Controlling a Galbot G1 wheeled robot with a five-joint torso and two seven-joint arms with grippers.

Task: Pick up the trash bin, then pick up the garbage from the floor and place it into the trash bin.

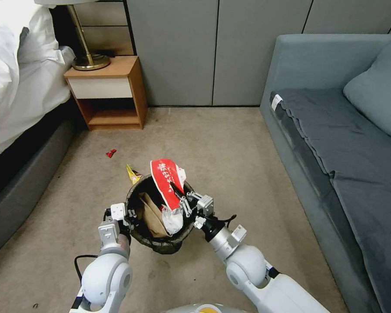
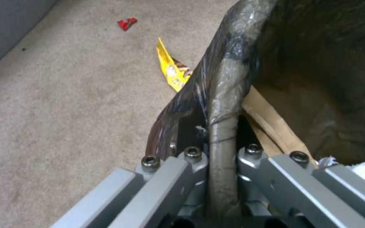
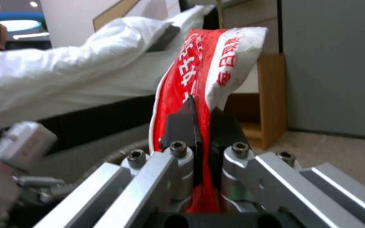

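Nearest the head cam, low center of frame, the 2 arms meet at the trash bin [image 1: 160, 217]. The left gripper [image 1: 127, 214] is clamped on the bin's near-left rim; in the left wrist view its fingers [image 2: 191, 133] pinch the rim w/ the dark bag liner [image 2: 216, 79] folded over it. The right gripper [image 1: 178, 195], at the bin's right rim, is closed on a red-and-white wrapper [image 1: 167, 178] that stands up over the bin mouth; the right wrist view shows the wrapper [image 3: 199, 72] squeezed between the fingers [image 3: 178, 123]. Inside the bin: a crumpled brown paper bag [image 1: 154, 215] and a white tissue [image 1: 173, 219]. On the carpet floor [image 1: 230, 143], a gold-yellow foil wrapper [image 1: 133, 174] lies just beyond the bin's far-left rim, and a tiny red scrap [image 1: 111, 152] sits further toward the upper left, near the nightstand [image 1: 106, 93]. Handling, as a guess: wrappers are light, thin, floppy, prob. slick, so pinch a raised fold or edge, not the flat face. The bin looks light but the liner film could slip on the rim. Hard to tell: whether the bin rests on the floor or is lifted, how much of the red-and-white wrapper's lower end is inside, and the bin's base, hidden by the arms.
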